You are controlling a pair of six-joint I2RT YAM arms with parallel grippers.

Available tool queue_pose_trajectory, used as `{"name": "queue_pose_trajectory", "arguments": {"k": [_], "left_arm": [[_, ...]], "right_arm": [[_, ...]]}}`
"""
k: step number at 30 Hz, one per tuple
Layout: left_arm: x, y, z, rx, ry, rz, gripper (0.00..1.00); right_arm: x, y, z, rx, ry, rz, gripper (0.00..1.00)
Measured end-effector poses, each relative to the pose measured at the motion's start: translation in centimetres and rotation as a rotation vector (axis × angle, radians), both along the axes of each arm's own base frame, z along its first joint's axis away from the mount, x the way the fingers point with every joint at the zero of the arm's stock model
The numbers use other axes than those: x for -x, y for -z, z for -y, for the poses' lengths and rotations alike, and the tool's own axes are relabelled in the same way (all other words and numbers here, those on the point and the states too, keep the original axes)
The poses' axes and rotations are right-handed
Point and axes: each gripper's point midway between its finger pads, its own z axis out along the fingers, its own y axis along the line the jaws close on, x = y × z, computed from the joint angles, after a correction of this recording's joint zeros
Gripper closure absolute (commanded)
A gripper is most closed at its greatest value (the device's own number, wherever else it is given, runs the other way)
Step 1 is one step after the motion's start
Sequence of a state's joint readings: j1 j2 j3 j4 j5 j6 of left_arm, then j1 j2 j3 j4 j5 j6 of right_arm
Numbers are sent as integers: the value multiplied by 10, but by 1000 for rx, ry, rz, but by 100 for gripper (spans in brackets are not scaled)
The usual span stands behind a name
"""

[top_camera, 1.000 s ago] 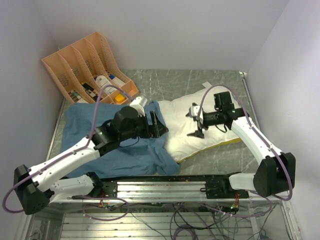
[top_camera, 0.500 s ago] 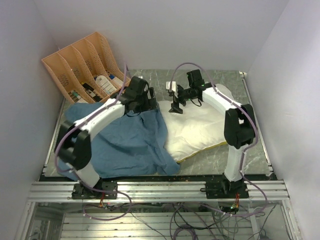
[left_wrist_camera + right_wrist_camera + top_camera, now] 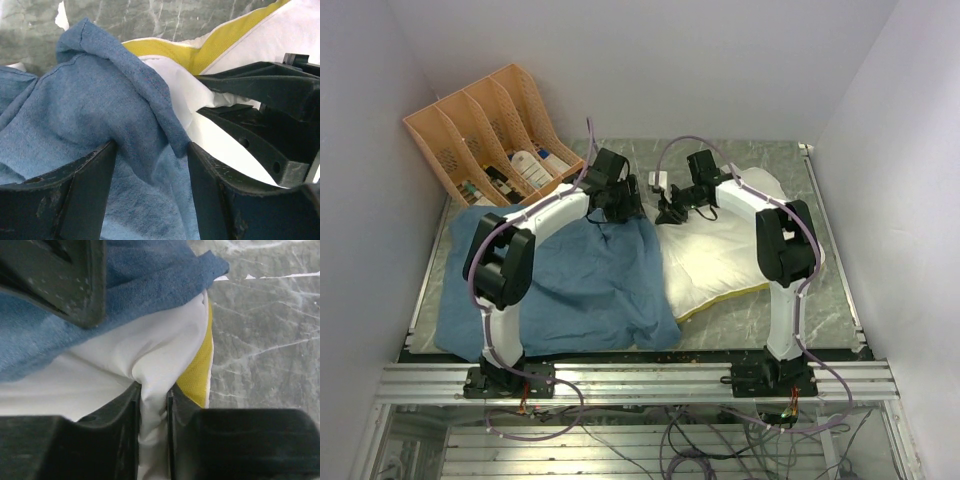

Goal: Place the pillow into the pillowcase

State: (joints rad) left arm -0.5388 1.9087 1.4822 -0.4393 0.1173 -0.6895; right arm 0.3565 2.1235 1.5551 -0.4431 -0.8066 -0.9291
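The cream-white pillow (image 3: pixel 730 250) with a yellow edge lies right of centre on the table. The blue pillowcase (image 3: pixel 570 290) lies wrinkled to its left, overlapping the pillow's left side. Both grippers meet at the far end of that overlap. My left gripper (image 3: pixel 620 205) (image 3: pixel 152 147) stands open, its fingers straddling a raised fold of the pillowcase (image 3: pixel 85 115) beside the pillow (image 3: pixel 300 25). My right gripper (image 3: pixel 670 210) (image 3: pixel 153 387) is shut on a pinch of white cloth at the corner of the pillow (image 3: pixel 150 345), just under the pillowcase (image 3: pixel 150 275) edge.
An orange slotted file organiser (image 3: pixel 495 130) with small items stands at the back left. Grey marble table (image 3: pixel 750 160) shows behind and right of the pillow. Walls close in on both sides. A metal rail (image 3: pixel 640 380) runs along the front.
Both arms swung from the table's middle to the far edge where pillow and pillowcase meet. The right jaws closed on the pillow corner. The left jaws narrowed round a pillowcase fold.
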Motion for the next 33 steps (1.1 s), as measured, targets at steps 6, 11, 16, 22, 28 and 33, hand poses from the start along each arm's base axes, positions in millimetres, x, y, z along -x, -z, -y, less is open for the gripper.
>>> {"name": "queue_pose_trajectory", "arguments": {"k": [6, 11, 16, 22, 28, 33], "left_arm": [[-2, 10, 6, 18, 11, -29, 66], [-3, 4, 8, 38, 18, -32, 93], [-4, -31, 23, 106, 70, -15, 93], [-9, -127, 38, 219, 130, 130, 93], [19, -203, 47, 322, 210, 243, 93], [48, -203, 79, 326, 310, 238, 93]], "right_arm": [[1, -4, 0, -25, 19, -7, 100], [7, -16, 2, -45, 40, 17, 100], [14, -60, 9, -82, 88, 82, 100], [13, -147, 18, -143, 159, 253, 100], [36, -177, 7, -168, 230, 384, 100], [41, -173, 12, -253, 319, 302, 100]]}}
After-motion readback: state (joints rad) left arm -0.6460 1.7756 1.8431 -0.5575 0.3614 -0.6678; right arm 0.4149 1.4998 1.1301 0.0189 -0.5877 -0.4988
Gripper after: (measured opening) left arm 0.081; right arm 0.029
